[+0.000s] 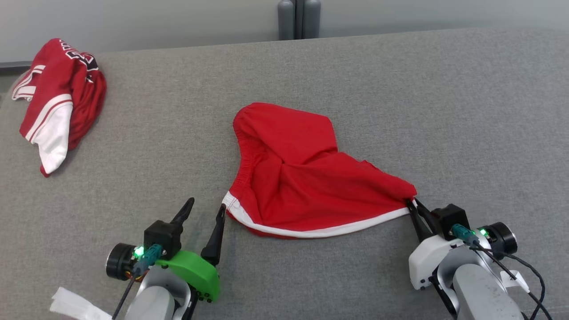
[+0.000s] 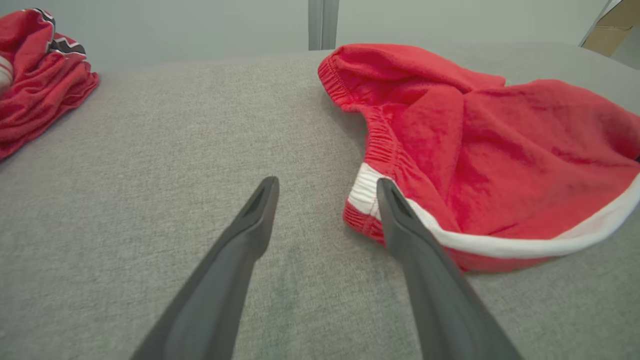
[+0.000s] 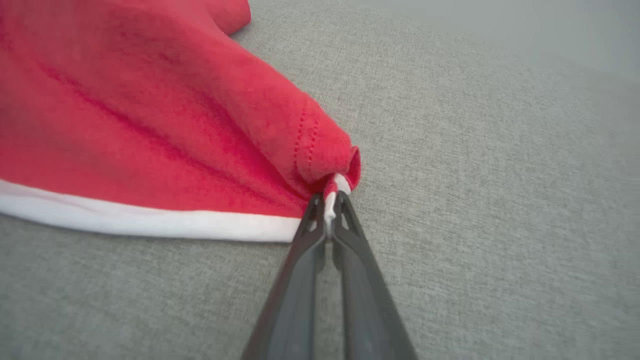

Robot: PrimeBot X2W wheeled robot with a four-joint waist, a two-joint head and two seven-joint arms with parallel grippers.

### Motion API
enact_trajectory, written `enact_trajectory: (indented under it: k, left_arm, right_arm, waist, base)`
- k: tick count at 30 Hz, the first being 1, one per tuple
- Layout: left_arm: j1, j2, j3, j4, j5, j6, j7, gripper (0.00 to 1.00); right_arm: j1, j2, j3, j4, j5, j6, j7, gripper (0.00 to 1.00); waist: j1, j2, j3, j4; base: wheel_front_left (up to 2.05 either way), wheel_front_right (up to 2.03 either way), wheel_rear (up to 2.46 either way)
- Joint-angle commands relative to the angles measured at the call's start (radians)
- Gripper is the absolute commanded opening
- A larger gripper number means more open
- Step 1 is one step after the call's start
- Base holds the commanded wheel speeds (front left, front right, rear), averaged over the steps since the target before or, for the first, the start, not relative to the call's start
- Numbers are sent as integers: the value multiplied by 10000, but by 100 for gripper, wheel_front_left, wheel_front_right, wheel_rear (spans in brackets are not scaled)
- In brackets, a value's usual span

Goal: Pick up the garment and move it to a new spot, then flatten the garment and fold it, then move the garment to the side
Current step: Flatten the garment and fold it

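While right gripper (image 1: pixel 411 203) fingers pinch right hem corner of red white-trimmed fabric shorts (image 1: pixel 306 178), crumpled mid grey fabric counter (image 1: pixel 422 98), left gripper (image 1: pixel 206 203) fingers stand apart at left corner. Likely flattening grasp; next: left must straddle trim, close.

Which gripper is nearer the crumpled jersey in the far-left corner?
Left. The left gripper is open at the left corner of the shorts, nearest the jersey; the right gripper is shut on their right corner, farther off.

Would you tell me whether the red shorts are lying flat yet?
Not flat: the red shorts lie bunched and creased, one corner pinched by the right gripper.
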Motion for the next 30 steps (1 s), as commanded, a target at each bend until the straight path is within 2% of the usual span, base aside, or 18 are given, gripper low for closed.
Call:
enact_trajectory:
  k: [1,11,19,23,25,26,30]
  left_arm:
    - [-307,175,-250,246,-175,-27,143,100]
    - [-1366,1115,-2442,942,-1692,-32,589,100]
    - [-1935,1891,-4148,651,-3004,-34,676,98]
    - [-2094,2073,-4570,561,-3411,-34,479,77]
    - [-2164,2160,-4739,534,-3635,-35,402,62]
    - [-2205,2202,-4832,526,-3747,-35,380,49]
    - [-2288,2329,-5167,587,-3984,-35,356,31]
  right_arm:
    - [-211,-52,-27,-69,-46,-17,-30,0]
    - [-434,-1,104,-124,-101,-17,-32,0]
    - [-525,-24,86,-160,-39,-18,-32,0]
    - [-507,-11,30,-205,-38,-17,-32,0]
    - [-506,-11,8,-216,-31,-17,-33,0]
    - [-507,-12,-3,-222,-36,-17,-33,0]
    - [-516,-6,-34,-243,-66,-17,-33,0]
  waist:
    - [0,0,154,-187]
    - [0,0,339,-458]
    - [0,0,397,-491]
    - [0,0,389,-501]
    - [0,0,390,-505]
    - [0,0,391,-505]
    - [0,0,394,-518]
  base:
    - [0,0,0]
    - [0,0,0]
    - [0,0,0]
    - [0,0,0]
    - [0,0,0]
    - [0,0,0]
    - [0,0,0]
